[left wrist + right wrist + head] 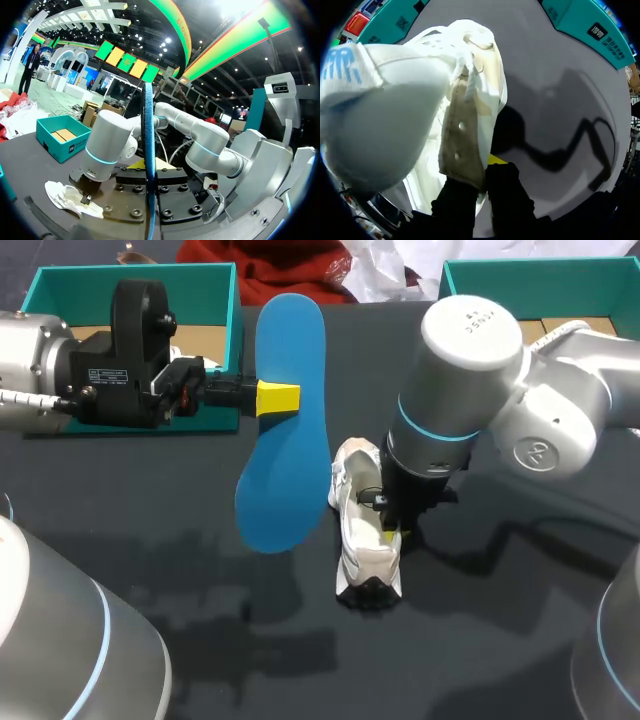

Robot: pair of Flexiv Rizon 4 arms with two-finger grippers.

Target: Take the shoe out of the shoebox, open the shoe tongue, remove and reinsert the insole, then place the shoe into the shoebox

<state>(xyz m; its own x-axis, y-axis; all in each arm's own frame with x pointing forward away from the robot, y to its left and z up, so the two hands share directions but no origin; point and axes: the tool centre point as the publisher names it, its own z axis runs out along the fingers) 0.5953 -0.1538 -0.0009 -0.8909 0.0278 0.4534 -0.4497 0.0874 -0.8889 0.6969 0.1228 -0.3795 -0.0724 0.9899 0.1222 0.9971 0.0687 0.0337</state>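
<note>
The left claw [278, 398] pinches the blue insole [285, 450] on edge, just left of the white shoe [362, 540] lying on the table [520, 620]. The right claw [388, 532] is clamped on the shoe itself. The risk is that the floppy insole, held only at one edge, twists and catches on the shoe's opening.

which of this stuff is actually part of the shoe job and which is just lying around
Job: white lace-up shoe; flat blue insole; teal cardboard shoeboxes, left and right.
Lying about: red cloth; crumpled white paper, both at the far edge.
</note>
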